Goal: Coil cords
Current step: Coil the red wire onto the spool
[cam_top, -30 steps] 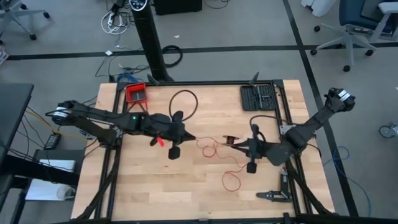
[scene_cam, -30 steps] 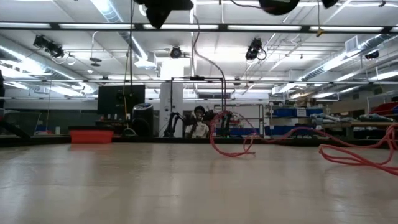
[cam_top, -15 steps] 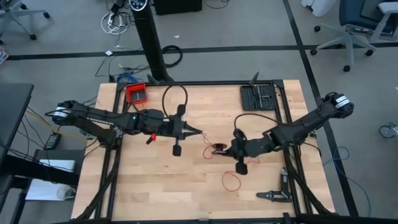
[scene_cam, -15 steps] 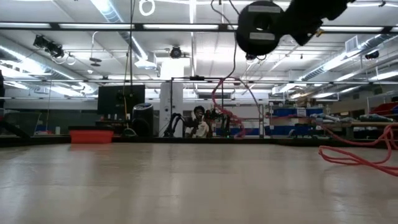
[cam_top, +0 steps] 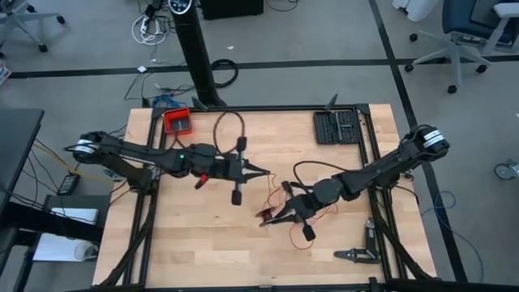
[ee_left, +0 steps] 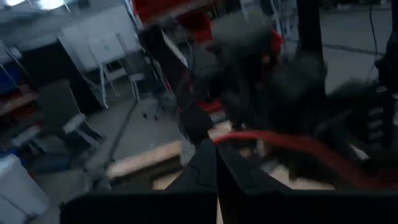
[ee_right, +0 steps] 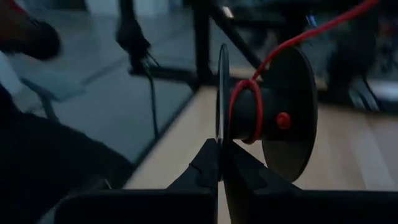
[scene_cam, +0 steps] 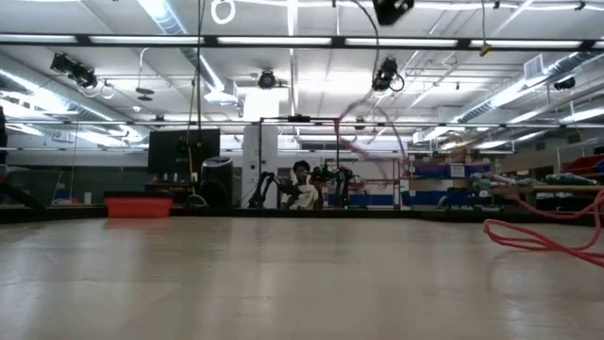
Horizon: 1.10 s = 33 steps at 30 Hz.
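Observation:
The cord is a thin red wire [cam_top: 280, 188]. It runs from my left gripper [cam_top: 265, 173] to a small dark spool [ee_right: 273, 115], where a few turns lie around the hub [ee_right: 244, 113]. The rest lies in loose loops on the table [cam_top: 302, 237], seen low at the right [scene_cam: 538, 236]. My left gripper [ee_left: 216, 148] is shut on the cord above mid-table. My right gripper [cam_top: 270, 214], just nearer the table's front edge, is shut on the spool [cam_top: 266, 216]. My left gripper pinches the red cord [ee_left: 231, 137] between its two fingertips, coming level from the table's left. From there the cord leads off in the air toward my right arm. My right gripper pinches the rim of one thin flange of the spool [ee_right: 221, 124] between its two fingers. They come slanting from the table's right. The spool is lifted clear of the table, its hub lying across the fingers.
A red tray [cam_top: 178, 122] stands at the far left, a black tool case [cam_top: 336, 127] at the far right, and pliers [cam_top: 357, 254] near the front right corner. A black cable loop [cam_top: 229, 128] arcs over my left arm. Bare wood lies at the front left.
My right gripper has swung toward the table's left and front edge with the spool, sinking a little and turning. My left gripper has crept toward the right and rolled about its own line. The cord between them has been drawn up off the table; its near loop stays put.

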Each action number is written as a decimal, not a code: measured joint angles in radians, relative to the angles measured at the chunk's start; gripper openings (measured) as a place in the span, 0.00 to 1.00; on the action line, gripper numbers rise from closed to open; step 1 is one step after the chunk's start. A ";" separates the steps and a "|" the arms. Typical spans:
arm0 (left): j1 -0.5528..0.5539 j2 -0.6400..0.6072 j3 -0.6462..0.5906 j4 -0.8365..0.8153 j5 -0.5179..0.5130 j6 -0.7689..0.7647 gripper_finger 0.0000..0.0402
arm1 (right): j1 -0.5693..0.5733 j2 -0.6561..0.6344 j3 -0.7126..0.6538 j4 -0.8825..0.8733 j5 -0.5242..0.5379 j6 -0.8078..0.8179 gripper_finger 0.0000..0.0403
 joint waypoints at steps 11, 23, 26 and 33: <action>0.000 0.147 -0.001 0.071 0.018 -0.077 0.00 | -0.005 0.041 0.000 0.202 -0.115 -0.060 0.01; -0.006 0.151 -0.001 0.080 0.057 -0.240 0.20 | -0.004 -0.002 0.000 0.205 -0.106 -0.077 0.01; -0.006 0.151 -0.001 0.078 0.057 -0.282 0.25 | -0.004 -0.001 0.000 0.203 -0.070 -0.083 0.01; -0.007 0.151 -0.001 0.067 0.122 -0.326 0.26 | 0.021 -0.009 0.000 0.229 -0.048 -0.155 0.01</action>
